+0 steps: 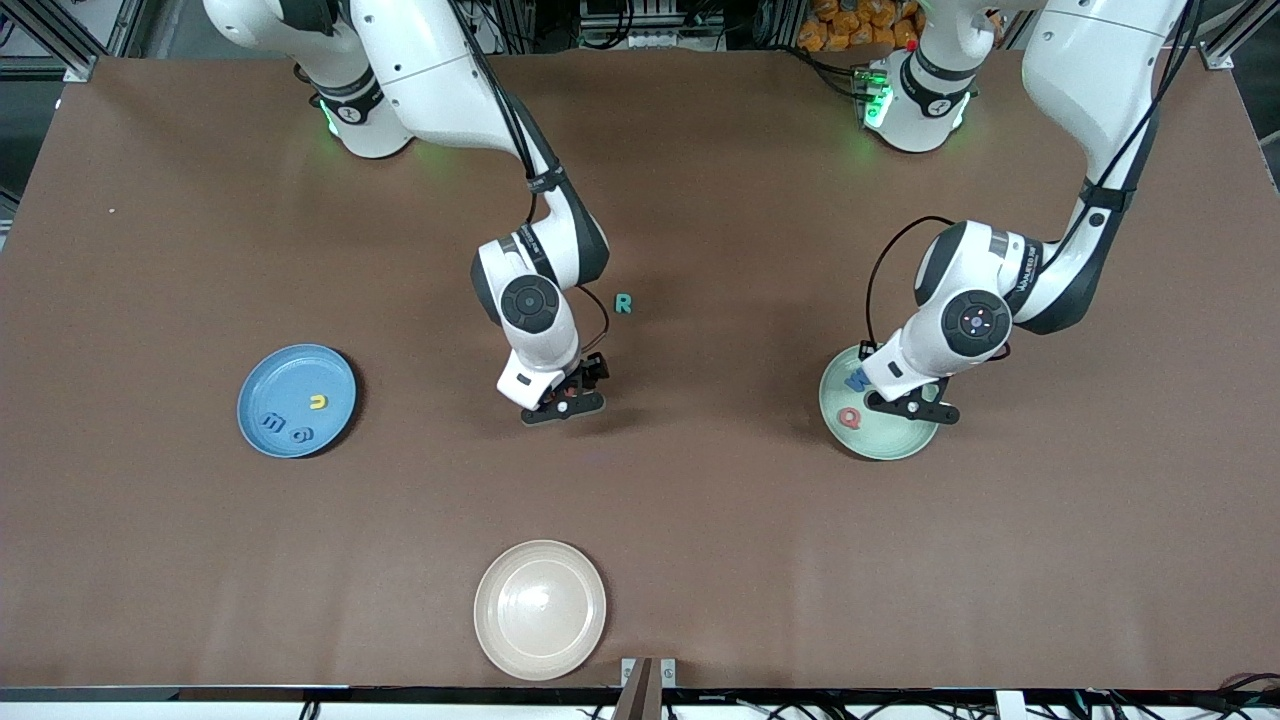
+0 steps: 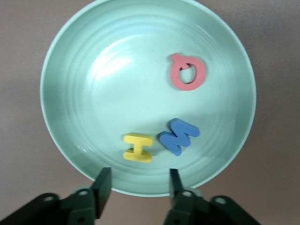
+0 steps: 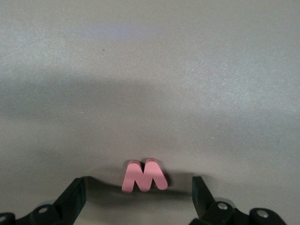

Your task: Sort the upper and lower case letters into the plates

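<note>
Red foam letter w (image 3: 144, 175) sits between my right gripper's (image 3: 139, 194) spread fingers; left gripper (image 2: 137, 187) hangs spread, empty, over the pale green round plate (image 2: 70, 136).

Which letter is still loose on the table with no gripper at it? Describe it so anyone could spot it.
Start at the table middle, by the right arm. Beside its wrist, toward the left arm's end, lies a lone R. It is teal, on bare table, in no plate.

Robotics lab: aluminium framing (image 1: 60, 40), cables (image 1: 640, 20).
</note>
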